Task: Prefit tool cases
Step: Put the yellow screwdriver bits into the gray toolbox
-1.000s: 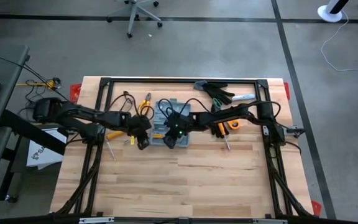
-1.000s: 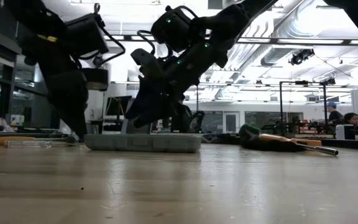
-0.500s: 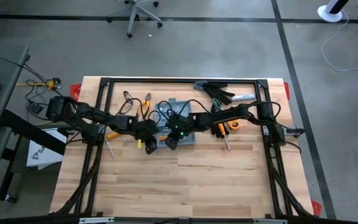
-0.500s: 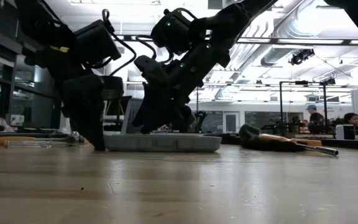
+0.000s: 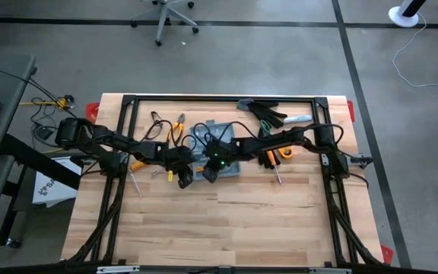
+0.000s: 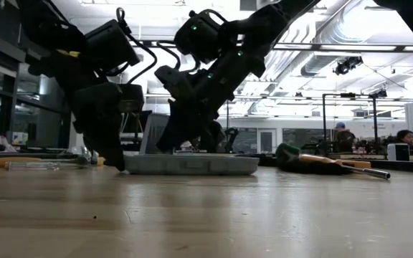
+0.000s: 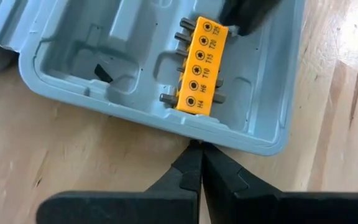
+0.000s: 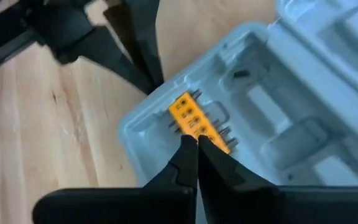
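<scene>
The grey-blue tool case (image 5: 217, 156) lies open and flat on the table's middle, seen also in the low view (image 6: 192, 165). A yellow bit holder (image 7: 202, 65) sits in its moulded tray. My left gripper (image 7: 197, 148) is shut, its tips at the case's left outer rim. My right gripper (image 8: 195, 142) is shut too, reaching down into the tray onto the bit holder (image 8: 188, 118). The case's other half (image 8: 328, 74) lies open beyond it. My left gripper touches the case's outer rim (image 7: 194, 138) with its shut fingertips, slanting down from the table's left; the case lies flat on the table. My right gripper sets its shut fingertips on one end of the yellow bit holder (image 8: 199, 132), slanting down from the right; the holder lies in the tray.
Yellow-handled pliers (image 5: 178, 123) lie left of the case at the back. Black work gloves (image 5: 268, 113) and orange-handled tools (image 5: 280, 154) lie to the right, a screwdriver (image 5: 135, 180) to the left. A dark-handled tool (image 6: 332, 163) lies right of the case. The near half of the table is bare wood.
My left gripper has gone toward the table's right and down, up against the case's left end. The case has slid a little toward the table's right, staying flat. My right gripper has kept its place over the tray.
</scene>
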### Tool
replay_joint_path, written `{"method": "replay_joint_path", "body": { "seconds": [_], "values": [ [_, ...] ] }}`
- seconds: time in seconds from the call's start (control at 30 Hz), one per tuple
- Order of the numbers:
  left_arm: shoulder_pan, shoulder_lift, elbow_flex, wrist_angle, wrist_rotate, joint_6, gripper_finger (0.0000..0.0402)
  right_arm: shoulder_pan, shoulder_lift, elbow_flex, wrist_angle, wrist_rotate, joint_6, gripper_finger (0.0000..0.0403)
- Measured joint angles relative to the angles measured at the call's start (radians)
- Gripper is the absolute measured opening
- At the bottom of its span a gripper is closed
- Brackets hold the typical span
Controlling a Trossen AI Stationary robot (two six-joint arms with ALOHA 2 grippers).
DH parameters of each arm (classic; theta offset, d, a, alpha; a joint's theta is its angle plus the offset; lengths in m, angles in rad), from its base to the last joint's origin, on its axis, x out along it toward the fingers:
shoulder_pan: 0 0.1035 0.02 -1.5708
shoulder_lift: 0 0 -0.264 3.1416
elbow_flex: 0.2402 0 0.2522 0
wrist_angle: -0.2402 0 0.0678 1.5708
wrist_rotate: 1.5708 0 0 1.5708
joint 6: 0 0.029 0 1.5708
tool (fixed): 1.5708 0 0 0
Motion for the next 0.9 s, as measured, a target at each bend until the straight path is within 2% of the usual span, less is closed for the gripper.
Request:
{"method": "replay_joint_path", "body": {
  "seconds": [0.5,0.9],
  "values": [
    [0.0,0.0,0.0,0.01,-0.011,0.003,0.0,-0.028,0.006,0.001,0.027,-0.011,-0.013,0.0],
    [0.0,0.0,0.0,0.002,-0.012,0.003,0.0,-0.013,0.075,0.006,0.038,-0.036,0.036,0.0]
  ]
}}
